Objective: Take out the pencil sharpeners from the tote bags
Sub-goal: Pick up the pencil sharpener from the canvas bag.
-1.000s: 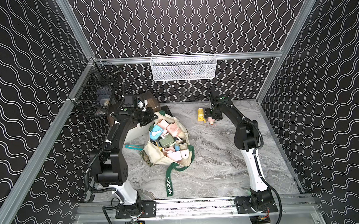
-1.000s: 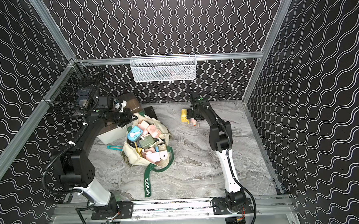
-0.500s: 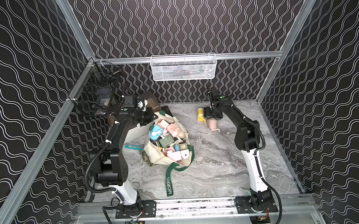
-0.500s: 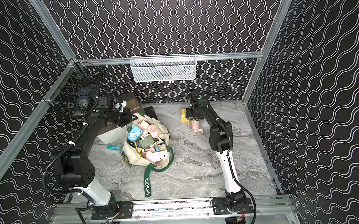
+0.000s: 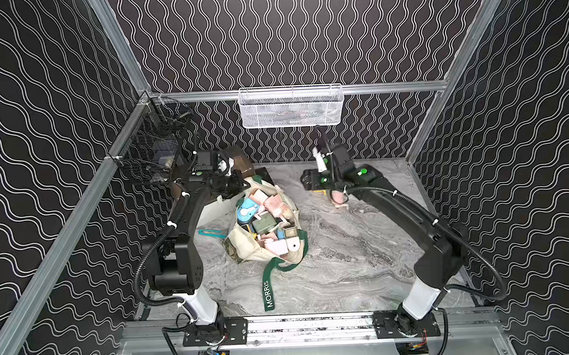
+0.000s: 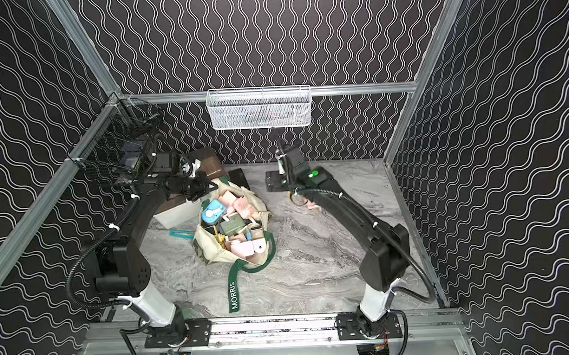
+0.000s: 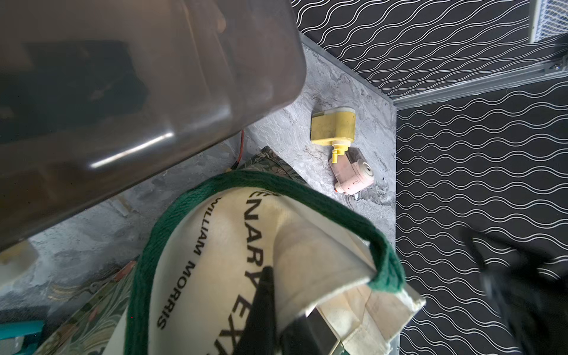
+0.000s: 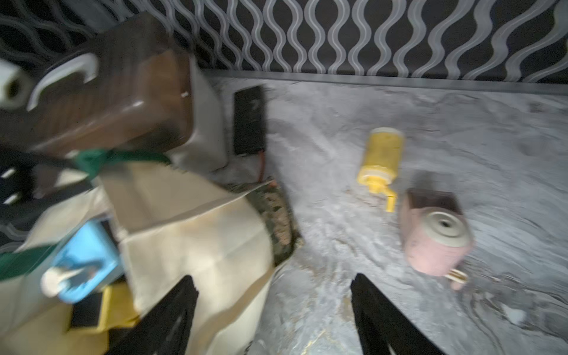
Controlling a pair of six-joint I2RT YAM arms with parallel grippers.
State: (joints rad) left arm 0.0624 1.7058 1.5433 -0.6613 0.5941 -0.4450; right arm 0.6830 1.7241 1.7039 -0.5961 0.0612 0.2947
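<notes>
Two words, "WILLIAM MORRIS", show on the bag [image 7: 215,239] pinched in the left gripper [image 5: 242,186], its strap [image 5: 269,292] says "MORRIS", and the right gripper [image 8: 273,285] gapes empty.

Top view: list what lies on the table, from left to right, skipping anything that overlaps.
teal tool → tote bag → pink sharpener
</notes>
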